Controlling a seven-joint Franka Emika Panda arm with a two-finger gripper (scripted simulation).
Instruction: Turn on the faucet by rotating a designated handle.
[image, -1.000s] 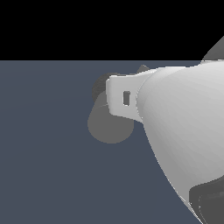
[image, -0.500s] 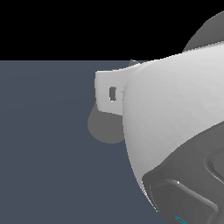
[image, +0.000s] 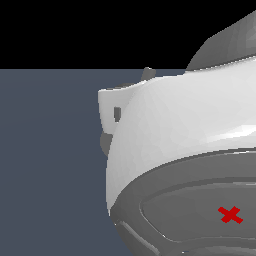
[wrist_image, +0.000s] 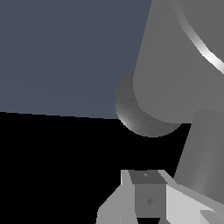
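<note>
In the exterior view my glossy white arm (image: 175, 140) fills the right side and hides nearly all of the faucet (image: 103, 143); only a grey sliver shows at the arm's left edge. The wrist view shows the faucet's matte grey cylinder (wrist_image: 175, 57) very close, with a rounded darker end (wrist_image: 140, 118) below it. A straight grey rod, apparently the handle (wrist_image: 199, 151), runs down beside the body. My gripper (wrist_image: 148, 186) sits just beside that rod. Only one finger block (wrist_image: 146, 197) is plain, so whether the jaws are open or shut cannot be read.
A flat dark blue-grey floor (image: 50, 165) spreads around the faucet. A red cross mark (image: 230, 215) lies on the dark lower part of the arm near the camera. A small dark grey tip (image: 148, 74) pokes up behind the arm's top edge.
The arm has swung toward the exterior view's left and closer to the camera. It now covers almost the whole faucet, which showed as a round grey shape a second ago.
</note>
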